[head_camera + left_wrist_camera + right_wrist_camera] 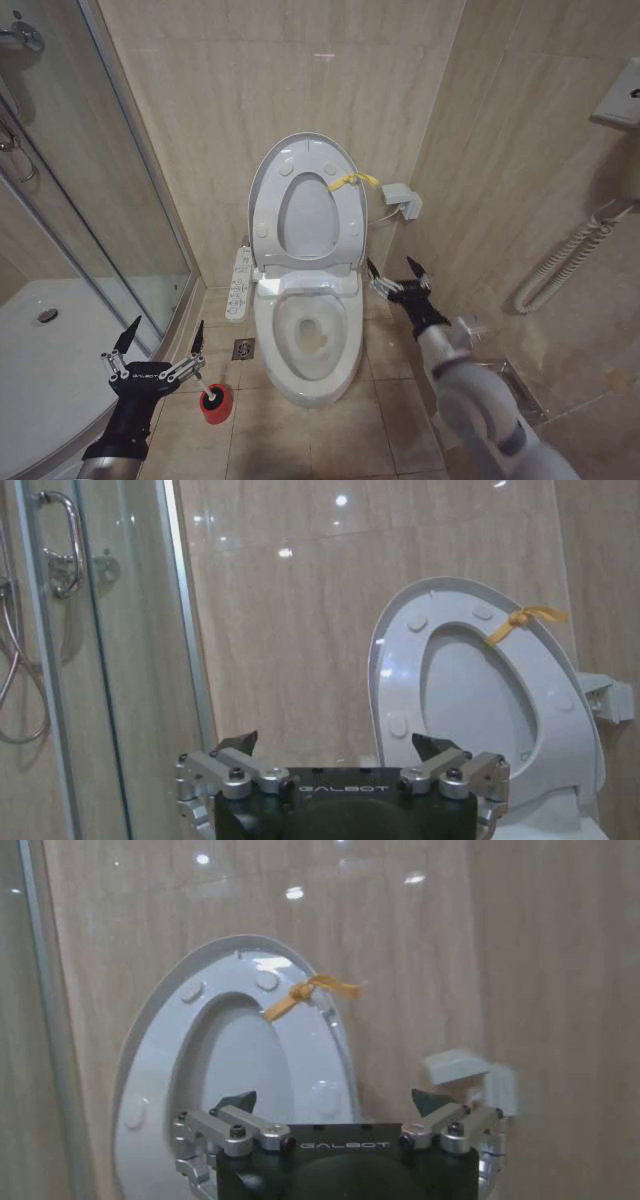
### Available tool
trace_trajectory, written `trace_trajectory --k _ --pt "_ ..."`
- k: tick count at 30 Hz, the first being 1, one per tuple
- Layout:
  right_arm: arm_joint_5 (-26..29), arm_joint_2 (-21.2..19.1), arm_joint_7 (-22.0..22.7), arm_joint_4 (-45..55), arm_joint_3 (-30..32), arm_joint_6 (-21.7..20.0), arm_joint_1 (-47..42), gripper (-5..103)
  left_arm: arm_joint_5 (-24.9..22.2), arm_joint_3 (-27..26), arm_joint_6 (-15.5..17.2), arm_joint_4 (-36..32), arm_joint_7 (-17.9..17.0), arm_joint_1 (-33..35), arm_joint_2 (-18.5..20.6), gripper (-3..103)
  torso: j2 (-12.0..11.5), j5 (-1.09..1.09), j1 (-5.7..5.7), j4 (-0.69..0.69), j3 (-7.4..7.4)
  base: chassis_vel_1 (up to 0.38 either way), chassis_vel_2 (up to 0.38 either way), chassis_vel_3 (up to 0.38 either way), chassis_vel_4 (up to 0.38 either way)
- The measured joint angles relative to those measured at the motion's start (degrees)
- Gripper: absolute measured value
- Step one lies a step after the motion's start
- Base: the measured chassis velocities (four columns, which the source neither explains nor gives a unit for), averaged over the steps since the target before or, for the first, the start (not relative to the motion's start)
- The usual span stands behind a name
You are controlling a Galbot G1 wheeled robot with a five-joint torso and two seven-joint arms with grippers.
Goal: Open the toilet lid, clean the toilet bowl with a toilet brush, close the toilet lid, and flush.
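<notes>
1. Against the beige tiled back wall, in the head view, the toilet lid (305, 195) stands raised together with the seat ring, its yellow strap (352, 181) at the rim on the robot's right. Below it the toilet bowl (310, 335) lies open. The toilet brush (204, 385) stands in its red cup holder (216, 403) on the floor, between the bowl and the shower tray (40, 380). The left tool (163, 345) hovers just above the brush with its fingers spread wide and empty. The right tool (398, 271) hangs beside the bowl's right side, fingers apart, holding nothing.

2. From the left wrist view, the left tool (338, 744) shows both fingertips well apart, facing the raised lid (480, 705) and the glass shower door (100, 660).

3. From the right wrist view, the right tool (338, 1100) is likewise spread, with the lid (230, 1087) and strap (305, 994) beyond it.

4. Opening looks done; fetching the brush seems the step in hand. Next the left tool would need to descend over the thin handle and close on it squarely, without tipping the cup.
</notes>
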Motion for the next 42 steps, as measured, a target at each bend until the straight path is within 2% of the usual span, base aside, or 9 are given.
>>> trace_trajectory --k 2,3,6,12,16,22,42 --pt "-3.7 1.6 -2.1 0.7 2.2 2.0 -4.3 100 0.0 0.0 0.0 0.0 0.0 0.0 0.0 100 0.0 0.0 0.0 0.0 0.0 0.0 0.0 0.0 0.0" --pt "-3.7 1.6 -2.1 0.7 2.2 2.0 -4.3 100 0.0 0.0 0.0 0.0 0.0 0.0 0.0 100 0.0 0.0 0.0 0.0 0.0 0.0 0.0 0.0 0.0" --pt "-11.3 4.3 -6.8 1.3 6.6 6.8 -10.7 100 0.0 0.0 0.0 0.0 0.0 0.0 0.0 100 0.0 0.0 0.0 -0.01 0.0 0.0 0.0 0.0 0.0" --pt "-13.6 6.7 -10.3 1.0 11.2 11.0 -16.5 100 0.0 0.0 0.0 0.0 0.0 0.0 0.0 100 0.0 0.0 0.0 0.0 0.0 0.0 0.0 0.0 0.0" --pt "-13.0 7.5 -10.4 2.7 12.2 11.2 -19.4 100 0.0 0.0 0.0 0.0 0.0 0.0 0.0 100 0.0 0.0 0.01 0.0 0.0 0.0 0.0 0.0 0.0" --pt "-13.2 10.8 -10.0 6.2 12.1 11.2 -23.8 100 0.0 0.0 0.0 0.0 0.0 0.0 0.0 100 0.0 0.0 0.01 -0.01 0.0 0.0 0.0 0.0 0.0" --pt "-13.2 11.7 -10.3 9.8 12.9 10.4 -27.5 100 0.0 0.0 0.0 0.0 0.0 0.0 0.0 100 0.0 0.0 0.01 0.0 0.0 0.0 0.0 0.0 0.0"
